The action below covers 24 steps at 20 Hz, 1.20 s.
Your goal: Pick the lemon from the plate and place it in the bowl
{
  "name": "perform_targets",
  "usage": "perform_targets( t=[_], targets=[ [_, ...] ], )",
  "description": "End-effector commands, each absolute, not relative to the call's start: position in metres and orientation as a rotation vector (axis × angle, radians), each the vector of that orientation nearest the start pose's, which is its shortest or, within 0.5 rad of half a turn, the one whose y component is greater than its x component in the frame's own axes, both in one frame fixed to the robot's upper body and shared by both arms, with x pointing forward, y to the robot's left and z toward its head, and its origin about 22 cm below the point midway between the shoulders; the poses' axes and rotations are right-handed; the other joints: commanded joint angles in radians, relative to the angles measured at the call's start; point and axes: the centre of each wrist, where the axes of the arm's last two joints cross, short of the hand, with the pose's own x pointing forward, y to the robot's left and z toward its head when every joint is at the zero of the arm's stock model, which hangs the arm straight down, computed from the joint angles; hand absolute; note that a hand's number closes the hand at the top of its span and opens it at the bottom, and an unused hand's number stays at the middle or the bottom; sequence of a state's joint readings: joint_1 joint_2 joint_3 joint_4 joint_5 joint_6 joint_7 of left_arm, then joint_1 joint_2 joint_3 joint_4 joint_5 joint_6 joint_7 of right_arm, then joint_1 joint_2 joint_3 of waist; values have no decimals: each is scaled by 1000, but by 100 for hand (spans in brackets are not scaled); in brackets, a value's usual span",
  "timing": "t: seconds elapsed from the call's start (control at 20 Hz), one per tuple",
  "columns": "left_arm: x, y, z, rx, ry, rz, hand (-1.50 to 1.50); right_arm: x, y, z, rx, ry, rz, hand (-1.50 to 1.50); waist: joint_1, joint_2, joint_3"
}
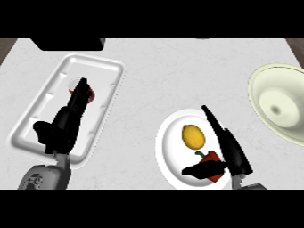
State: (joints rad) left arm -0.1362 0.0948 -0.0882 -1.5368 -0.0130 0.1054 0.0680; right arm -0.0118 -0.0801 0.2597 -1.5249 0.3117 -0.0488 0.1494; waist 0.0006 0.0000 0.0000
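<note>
A yellow lemon [193, 136] lies on a white plate [170, 138] at the lower middle of the counter, next to a red pepper [211, 157]. My right hand [230, 147] hovers over the plate's right side, fingers straight and pointing away, thumb stretched left across the pepper. The lemon sits just left of the fingers, untouched. A cream bowl [285, 103] stands at the right edge, tilted toward me. My left hand [65, 122] rests open over a white tray [104, 84] at the left.
The white tray holds a small red object [92, 95], mostly hidden by my left fingers. A black appliance [67, 43] sits at the counter's far edge. Bare marble counter [180, 75] spreads between tray, plate and bowl.
</note>
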Motion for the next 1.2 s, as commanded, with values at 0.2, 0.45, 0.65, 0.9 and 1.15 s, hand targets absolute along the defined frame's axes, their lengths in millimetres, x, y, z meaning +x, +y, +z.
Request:
perform_targets(
  t=[0.2,0.45,0.65,0.9,1.15],
  targets=[
    [292,212,47,82,-1594,-121,0,242,-182,-15,-335,-1313,571,-150,-3,-1,0],
    [270,212,20,60,-1577,-113,0,260,-166,-31,-278,-1294,579,-150,0,0,0],
    [256,210,24,50,-1593,-109,0,247,-175,-58,-251,-1351,751,150,5,-1,0],
    [275,200,28,62,-1587,-125,0,247,-165,-71,-265,-1401,856,150,0,1,0],
    [273,209,18,52,-1595,-105,0,241,-141,-58,-210,-1411,796,150,-2,0,0]
  ],
)
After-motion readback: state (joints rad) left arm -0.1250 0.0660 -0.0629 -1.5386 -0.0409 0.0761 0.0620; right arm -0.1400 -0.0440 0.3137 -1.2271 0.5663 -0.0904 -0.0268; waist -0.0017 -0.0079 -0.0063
